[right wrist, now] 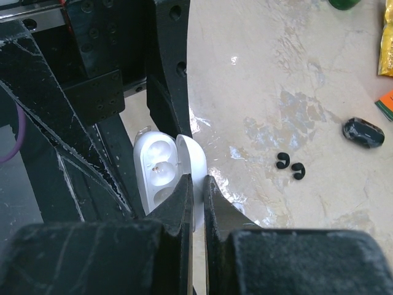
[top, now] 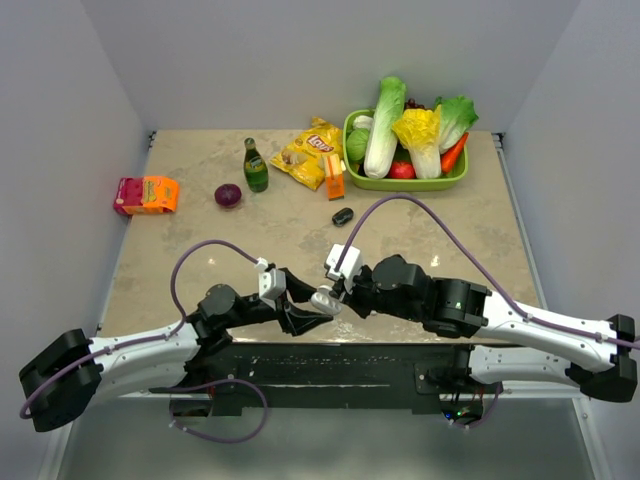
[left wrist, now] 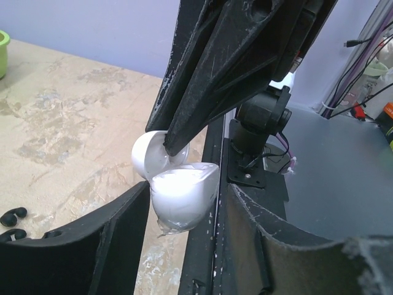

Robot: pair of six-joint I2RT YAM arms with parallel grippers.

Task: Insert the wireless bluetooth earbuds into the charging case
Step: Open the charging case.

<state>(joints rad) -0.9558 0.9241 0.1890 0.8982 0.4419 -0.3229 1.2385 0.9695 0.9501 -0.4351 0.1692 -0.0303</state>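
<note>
A white charging case (top: 324,298) hangs between both grippers over the table's near edge, lid open. In the right wrist view its sockets (right wrist: 156,172) look empty. My left gripper (left wrist: 187,190) has the case body (left wrist: 181,200) between its open fingers. My right gripper (right wrist: 198,181) is shut on the thin open lid (right wrist: 191,157). Two black earbuds (right wrist: 282,160) (right wrist: 298,171) lie side by side on the table beyond the case; they also show in the left wrist view (left wrist: 13,215). No white earbuds are in view.
A black oval case (top: 343,215) lies mid-table, also in the right wrist view (right wrist: 363,132). At the back are a green basket (top: 405,182) of vegetables, a chips bag (top: 308,155), a green bottle (top: 255,166), a purple onion (top: 228,195) and a pink-orange box (top: 146,194).
</note>
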